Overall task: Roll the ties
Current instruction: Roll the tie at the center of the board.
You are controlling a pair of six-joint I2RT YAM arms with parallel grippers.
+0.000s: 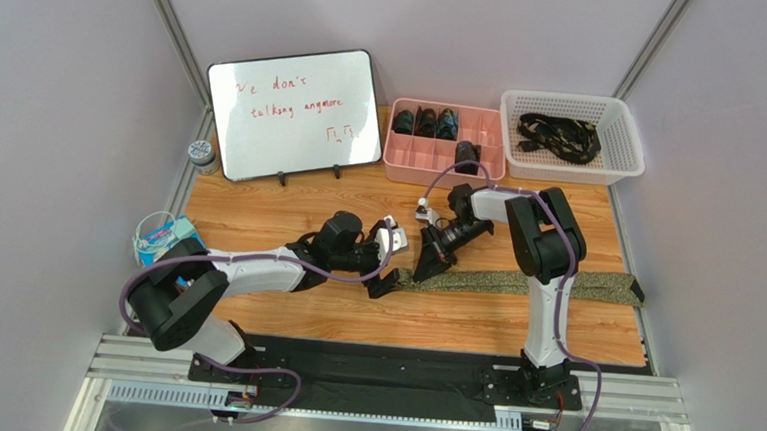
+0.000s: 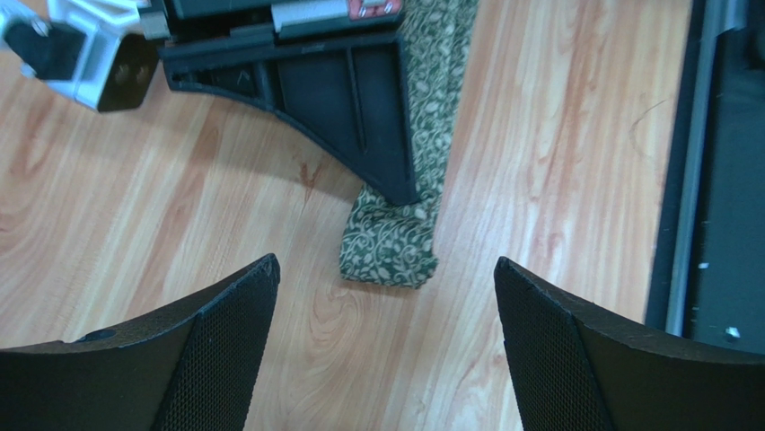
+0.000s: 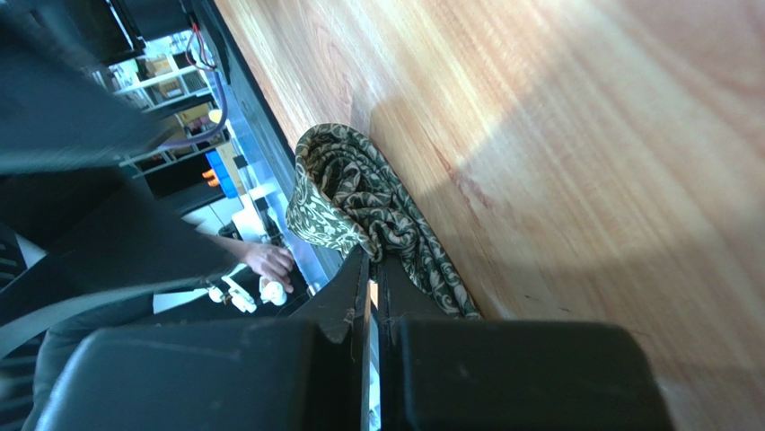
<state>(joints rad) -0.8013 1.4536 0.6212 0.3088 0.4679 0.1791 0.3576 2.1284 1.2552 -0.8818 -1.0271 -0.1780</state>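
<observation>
An olive-green tie (image 1: 534, 283) with a pale leafy pattern lies stretched across the wooden table. Its left end (image 2: 391, 247) is folded over into a small loop (image 3: 346, 193). My right gripper (image 1: 422, 268) is shut on the tie just behind that fold, its black fingers (image 2: 359, 108) pressing the fabric down; in the right wrist view the right gripper (image 3: 371, 259) pinches the cloth at its tips. My left gripper (image 2: 385, 262) stands wide open just left of the folded end, with nothing between its fingers (image 2: 229, 332). Black patterned ties (image 1: 560, 136) lie in a white basket (image 1: 625, 125).
A pink divided tray (image 1: 491, 162) at the back holds several dark rolled ties. A whiteboard (image 1: 296, 113) leans at the back left beside a small tin (image 1: 201, 152). A blue box (image 1: 163, 237) sits at the left edge. A black mat (image 1: 399, 362) runs along the near edge.
</observation>
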